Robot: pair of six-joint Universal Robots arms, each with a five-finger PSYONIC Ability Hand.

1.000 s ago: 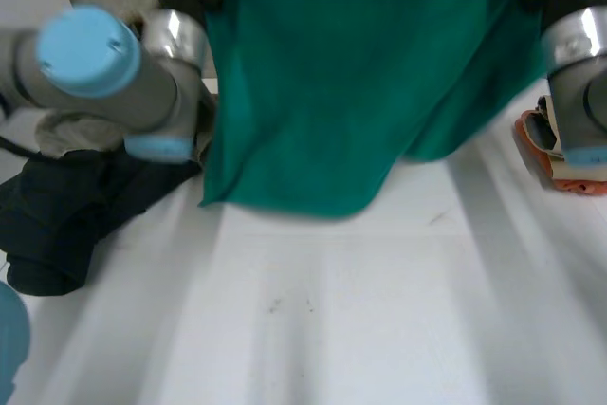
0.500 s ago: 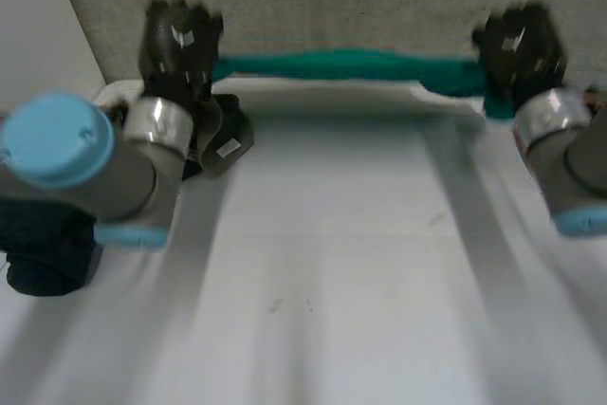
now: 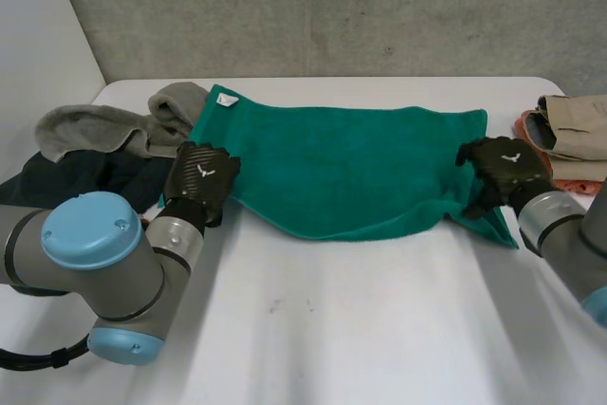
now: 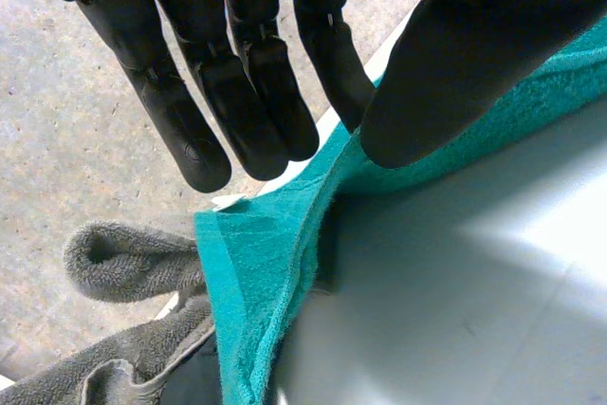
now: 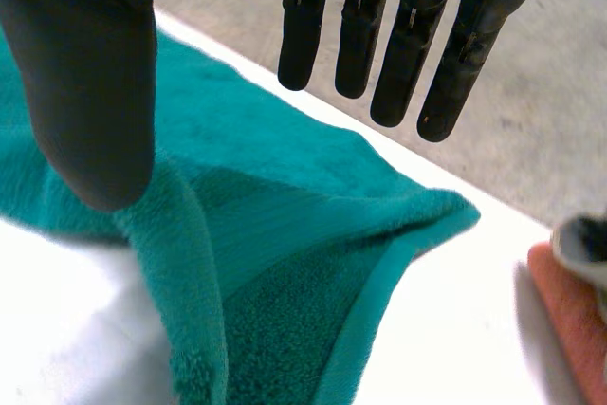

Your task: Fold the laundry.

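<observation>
Green towel point(image 3: 351, 168) spread on the bench point(image 3: 360, 329): left hand point(image 3: 202, 177) pinches its left edge (thumb to finger), right hand point(image 3: 498, 166) slack at the right corner. A one-sided tug could skew the cloth.

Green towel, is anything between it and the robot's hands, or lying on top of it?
Nothing visible. The left hand is at the near left edge of the green towel, the right hand at its near right corner. Nothing lies on it; the grey towel sits beside its far left corner.
</observation>
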